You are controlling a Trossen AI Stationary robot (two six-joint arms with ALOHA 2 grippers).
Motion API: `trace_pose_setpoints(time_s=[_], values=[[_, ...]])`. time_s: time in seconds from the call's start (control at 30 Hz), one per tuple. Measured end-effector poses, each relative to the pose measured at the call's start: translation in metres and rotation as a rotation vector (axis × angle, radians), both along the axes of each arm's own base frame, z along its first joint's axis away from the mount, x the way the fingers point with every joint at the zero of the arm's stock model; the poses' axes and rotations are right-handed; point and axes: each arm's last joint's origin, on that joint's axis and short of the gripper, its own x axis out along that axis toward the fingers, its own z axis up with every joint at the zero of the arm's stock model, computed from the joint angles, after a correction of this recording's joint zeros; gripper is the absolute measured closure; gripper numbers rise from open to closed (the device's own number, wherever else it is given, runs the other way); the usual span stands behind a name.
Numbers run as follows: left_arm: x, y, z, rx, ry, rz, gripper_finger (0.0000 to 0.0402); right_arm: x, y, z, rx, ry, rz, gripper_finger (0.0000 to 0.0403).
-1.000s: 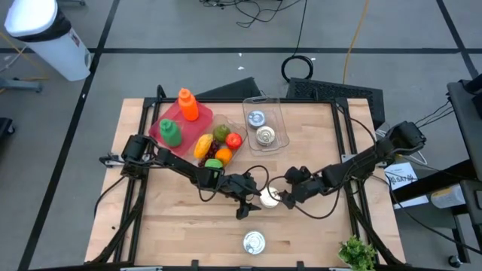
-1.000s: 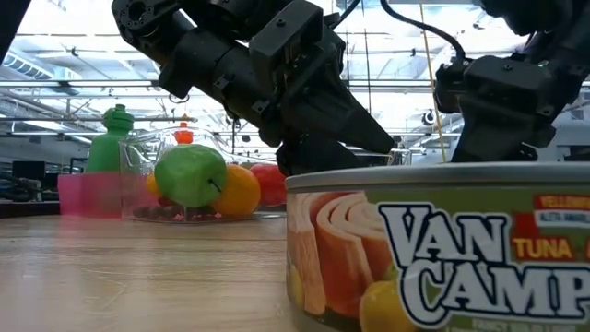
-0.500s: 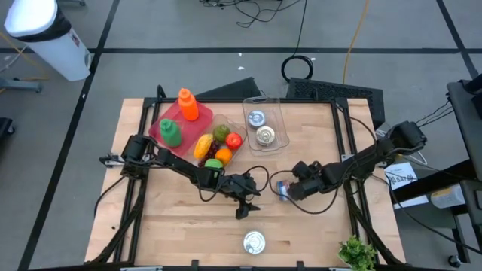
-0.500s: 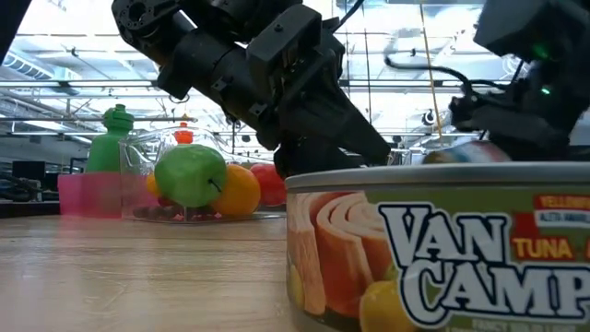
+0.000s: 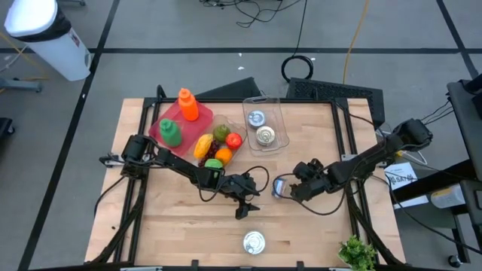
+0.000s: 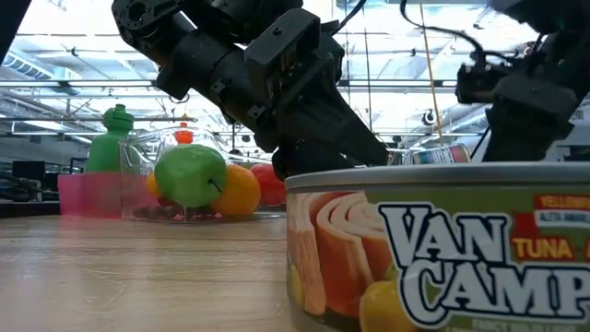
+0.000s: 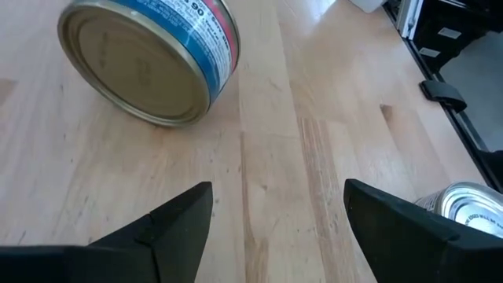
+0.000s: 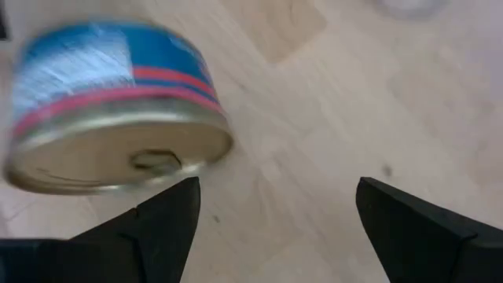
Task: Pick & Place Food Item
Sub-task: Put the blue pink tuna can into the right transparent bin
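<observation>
Bare table [image 5: 173, 218] lower left, tipped can [image 5: 279, 187] between grippers at centre, second can [image 5: 254, 242] bottom centre, clear bin [image 5: 276, 113] and fruit tray [image 5: 162, 120] crowding top

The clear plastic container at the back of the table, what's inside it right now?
From above, the clear container holds two cans: a smaller one toward the table's far edge and another nearer the middle. Their silver tops show, with some blue around the far one's; anything beneath them is hidden.

Blue can [image 7: 149, 59], red stripe
</observation>
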Motion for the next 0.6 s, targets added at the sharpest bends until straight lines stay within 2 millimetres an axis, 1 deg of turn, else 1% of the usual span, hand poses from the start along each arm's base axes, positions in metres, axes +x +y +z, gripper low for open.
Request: trace_pose_setpoints(time_s=[0.1,0.3,0.4,0.6], values=[[0.000,0.000,0.000,0.000,0.000,-0.001,0.0101,-0.001,0.003,0.007,-0.041,-0.049,0.050,0.0078],[0.000,-0.003,0.001,-0.004,-0.005,-0.006,0.0101,0.004,0.018,0.016,-0.048,-0.163,0.209,0.0078],[0.000,-0.009,0.004,0.002,-0.055,-0.012,0.0101,0.006,0.023,0.019,-0.053,-0.202,0.267,0.0078],[0.001,-0.020,0.010,0.040,-0.133,0.024,0.0101,0.009,0.031,0.022,0.061,-0.229,0.338,0.0078]])
